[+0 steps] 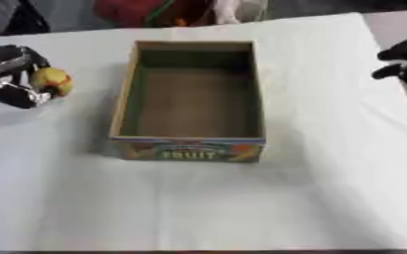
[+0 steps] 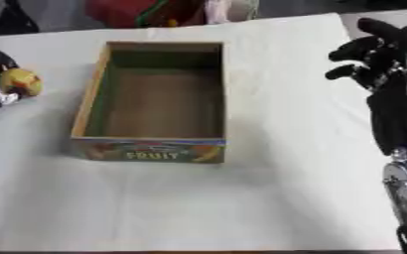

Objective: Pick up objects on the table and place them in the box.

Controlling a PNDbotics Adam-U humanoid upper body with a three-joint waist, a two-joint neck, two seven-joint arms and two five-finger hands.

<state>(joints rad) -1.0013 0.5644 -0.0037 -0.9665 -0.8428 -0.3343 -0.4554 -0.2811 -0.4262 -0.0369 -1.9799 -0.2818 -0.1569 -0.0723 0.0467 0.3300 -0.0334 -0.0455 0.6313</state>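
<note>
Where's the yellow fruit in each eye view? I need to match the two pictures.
Left eye view: the yellow fruit sits at the left edge, mid-height, with the left hand curled around it, left of the box.
Right eye view: it shows near the left edge, whole, with the hand partly cut off.
Shared landmark: the FRUIT label on the box's near wall.

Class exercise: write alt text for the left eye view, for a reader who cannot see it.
The robot's left hand curls round a yellow fruit at the left edge of a white table, beside an open, empty cardboard box marked FRUIT. The right hand shows at the right edge, fingers relaxed, holding nothing.
</note>
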